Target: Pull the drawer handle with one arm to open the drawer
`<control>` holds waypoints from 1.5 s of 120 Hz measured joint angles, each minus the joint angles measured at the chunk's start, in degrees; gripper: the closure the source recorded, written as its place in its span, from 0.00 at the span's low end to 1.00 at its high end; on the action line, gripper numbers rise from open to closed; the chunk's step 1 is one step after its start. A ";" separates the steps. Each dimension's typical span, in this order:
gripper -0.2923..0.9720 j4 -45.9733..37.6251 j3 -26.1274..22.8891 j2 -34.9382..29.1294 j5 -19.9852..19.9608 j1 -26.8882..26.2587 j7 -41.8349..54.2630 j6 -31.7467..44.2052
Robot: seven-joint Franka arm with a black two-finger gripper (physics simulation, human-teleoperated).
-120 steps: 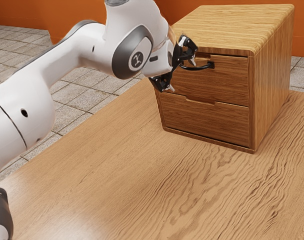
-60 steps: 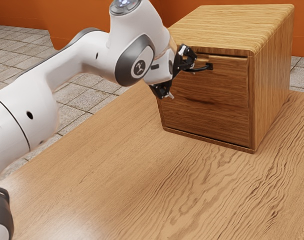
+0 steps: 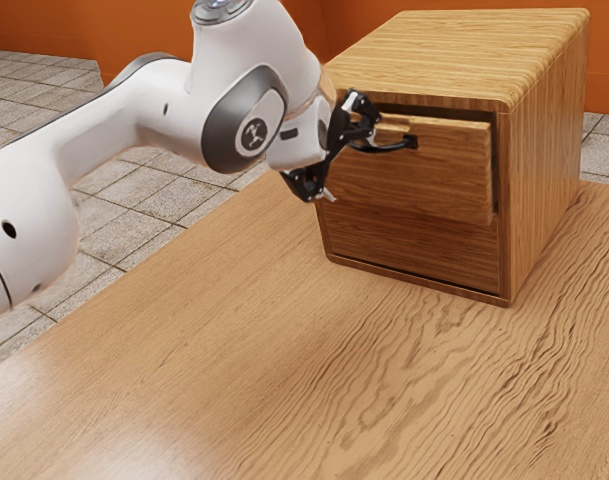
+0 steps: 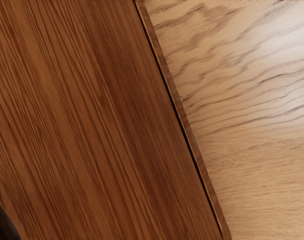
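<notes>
the jaws are wide open, one finger hooked on the drawer handle [image 3: 389, 149]. the gripper [image 3: 362, 135] is at its end toward the exterior view's left, in the upper middle of that view. the upper drawer [image 3: 434, 170] stands partly out of the cabinet [image 3: 539, 150] — proud of the lower drawer [image 3: 414, 235]. the wrist view alone gives the close grain: a dark wood panel [image 4: 82, 125] meeting the paler table [image 4: 251, 100].

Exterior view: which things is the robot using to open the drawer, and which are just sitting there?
For the job: the gripper, open, one finger hooked on the black handle; the top drawer, partly pulled out of the wooden cabinet.

Just there: the bottom drawer, shut; the table; the tiled floor; the orange wall.
</notes>
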 joint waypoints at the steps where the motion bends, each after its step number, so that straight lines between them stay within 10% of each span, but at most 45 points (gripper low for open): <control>1: 0.24 -0.14 0.00 -0.13 0.01 0.00 0.00 0.00; 180: 0.23 -22.89 0.17 -18.24 1.32 -1.87 -0.10 2.89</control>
